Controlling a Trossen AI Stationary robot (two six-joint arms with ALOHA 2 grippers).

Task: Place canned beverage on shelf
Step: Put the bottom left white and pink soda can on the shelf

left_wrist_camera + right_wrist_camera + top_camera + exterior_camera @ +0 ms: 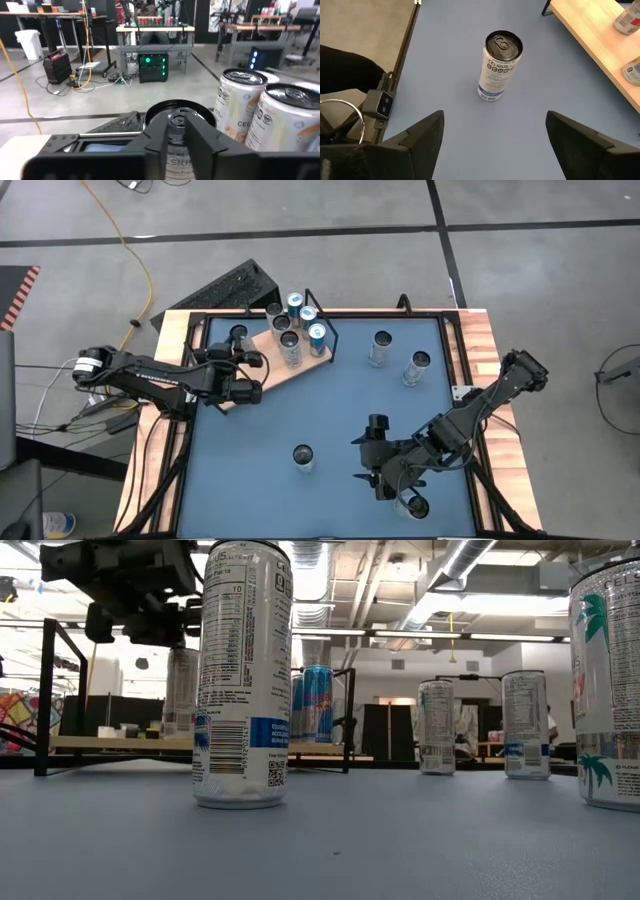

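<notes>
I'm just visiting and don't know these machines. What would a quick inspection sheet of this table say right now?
Surface: blue tabletop, wooden side edges.
Job's things: shelf at the far left, seven cans on it. One of them stands on the shelf's left end, and four loose cans are on the blue: lone can, a pair, and one under the right arm.
Clutter: nothing seen on the table.
Grippers: left gripper at the can on the shelf's left end. Right gripper open, facing the lone can.
Cables: yellow cable on the floor, wires by the left arm.
Surroundings: concrete floor, black case behind the table, workshop benches.
</notes>
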